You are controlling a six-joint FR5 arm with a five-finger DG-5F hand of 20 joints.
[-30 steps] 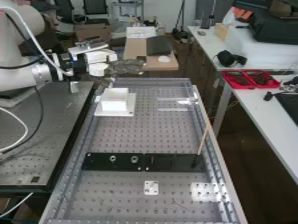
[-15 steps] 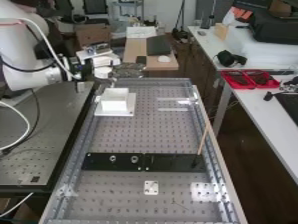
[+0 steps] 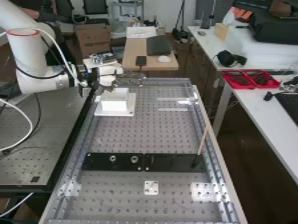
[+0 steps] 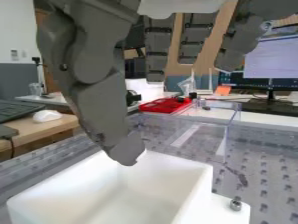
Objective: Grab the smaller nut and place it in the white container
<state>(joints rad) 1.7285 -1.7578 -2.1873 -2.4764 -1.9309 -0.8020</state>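
Sitting just below the spread robot hand (image 3: 129, 79) is the white container (image 3: 114, 104).

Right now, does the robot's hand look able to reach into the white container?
Probably yes: the hand hangs close by the white container, whose top is open, and nothing seems to stand between them.

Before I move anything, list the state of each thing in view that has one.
White container: upright, open at the top.
Hand: over the white container.
Larger nut: on the black bar.
Bearing: on the black bar, beside the larger nut.
Black bar: flat on the bench.
Thin rod: slanting.
Screen: lit.
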